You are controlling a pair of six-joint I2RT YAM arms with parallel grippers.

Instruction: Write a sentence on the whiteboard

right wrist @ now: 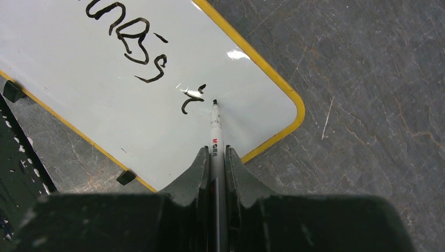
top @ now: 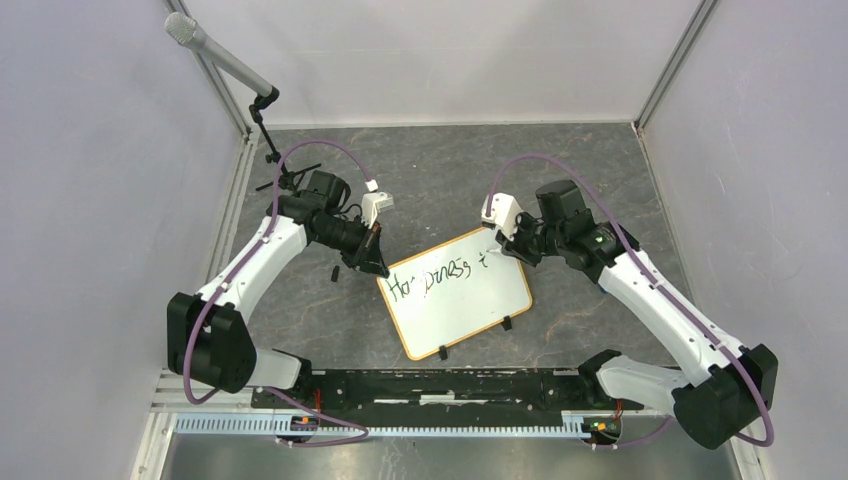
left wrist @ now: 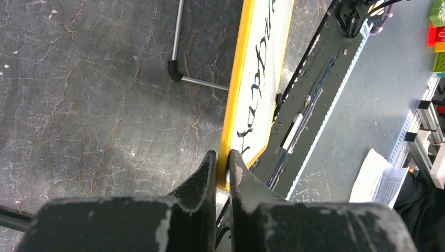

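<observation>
The whiteboard [top: 460, 300] lies tilted on the grey table, white with a yellow-tan frame and two black clip feet on its near edge. Dark handwriting [top: 440, 277] runs along its upper part, one line reading roughly "Happiness i". My left gripper [left wrist: 222, 163] is shut on the board's left corner frame [left wrist: 234, 100]. My right gripper [right wrist: 215, 157] is shut on a slim white marker [right wrist: 215, 137]; its black tip rests on the board [right wrist: 78, 89] just right of the last stroke [right wrist: 190, 98]. In the top view the right gripper [top: 513, 243] is at the board's upper right corner.
A microphone on a small black tripod [top: 270, 140] stands at the back left. A small black cap-like piece [top: 335, 272] lies on the table left of the board. A black rail [top: 440, 390] runs along the near edge between the arm bases. White walls enclose the table.
</observation>
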